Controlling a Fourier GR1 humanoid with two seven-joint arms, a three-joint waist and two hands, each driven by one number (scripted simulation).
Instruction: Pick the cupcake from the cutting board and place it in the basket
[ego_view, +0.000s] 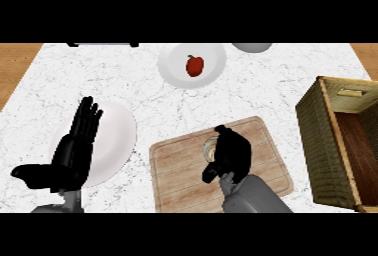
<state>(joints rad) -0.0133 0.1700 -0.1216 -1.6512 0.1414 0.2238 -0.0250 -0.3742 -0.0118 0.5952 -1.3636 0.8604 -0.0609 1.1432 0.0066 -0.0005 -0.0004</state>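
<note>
The white counter (148, 100) fills the head view, with brown wood (16, 62) showing past its upper left and upper right corners. A strip of bare marble runs between the cutting board (177, 185) and the basket (319, 140), and a wider bare stretch lies above the board.

The basket stands at the right edge, cut by the frame, and its open inside shows a brown floor. The right hand (235, 152) is over the board with its fingers and thumb curled round the cupcake (210, 146). Only a pale sliver of the cupcake shows at the hand's left side.

The left hand (74, 150) rests open at the lower left, fingers up, in front of a white plate (122, 125). A second plate (171, 70) near the far edge holds a red pepper (195, 65). A grey bowl (252, 47) sits just beside it, cut by the top.
</note>
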